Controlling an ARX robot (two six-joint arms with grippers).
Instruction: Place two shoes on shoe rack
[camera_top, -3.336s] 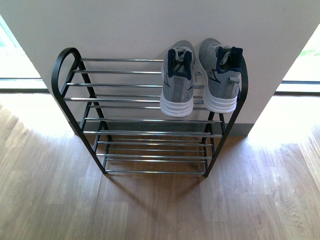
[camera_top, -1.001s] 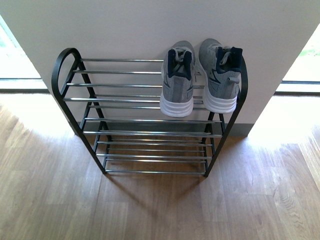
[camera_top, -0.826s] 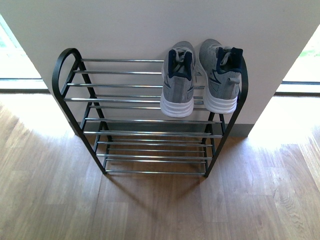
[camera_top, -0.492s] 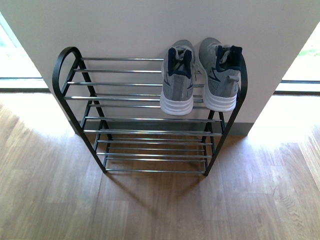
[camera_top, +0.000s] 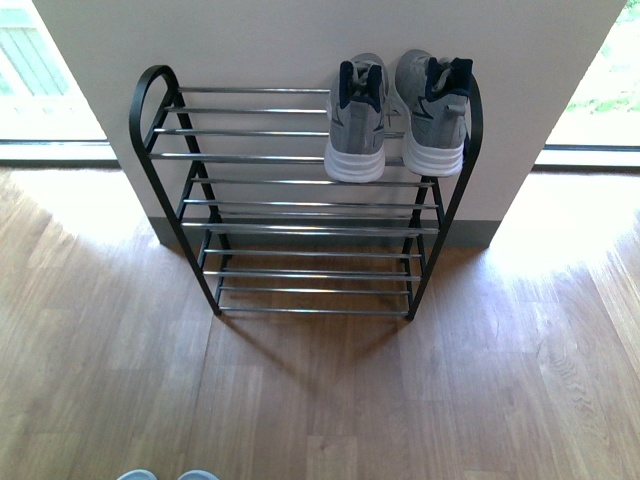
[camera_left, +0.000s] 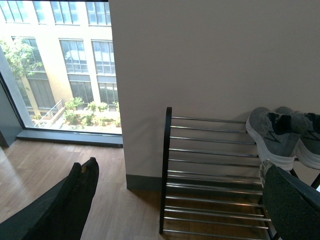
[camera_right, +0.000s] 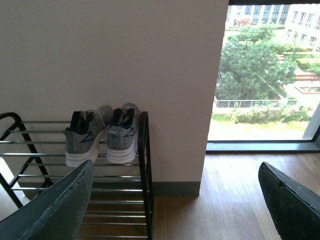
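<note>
Two grey knit shoes with navy lining and white soles stand side by side at the right end of the shoe rack's (camera_top: 150, 110) top tier, heels toward me: the left shoe (camera_top: 357, 125) and the right shoe (camera_top: 433, 105). The rack is black-framed with silver rods and stands against the white wall. Neither gripper shows in the front view. My left gripper (camera_left: 182, 200) is open, well back from the rack (camera_left: 167, 165), with both shoes (camera_left: 272, 135) ahead of it. The right gripper (camera_right: 175, 205) is open too and empty, with the shoes (camera_right: 102, 135) off to one side.
The rack stands on a wooden floor (camera_top: 320, 400) before a white wall pillar (camera_top: 300, 40), with bright floor-length windows (camera_top: 45, 70) on both sides. The rack's lower tiers (camera_top: 310, 270) hold nothing. Two pale rounded shapes (camera_top: 165, 475) show at the front view's bottom edge.
The front view has drawn back: the rack and shoes now sit higher and smaller in the picture, with more floor showing. The shoes have not moved on the rack.
</note>
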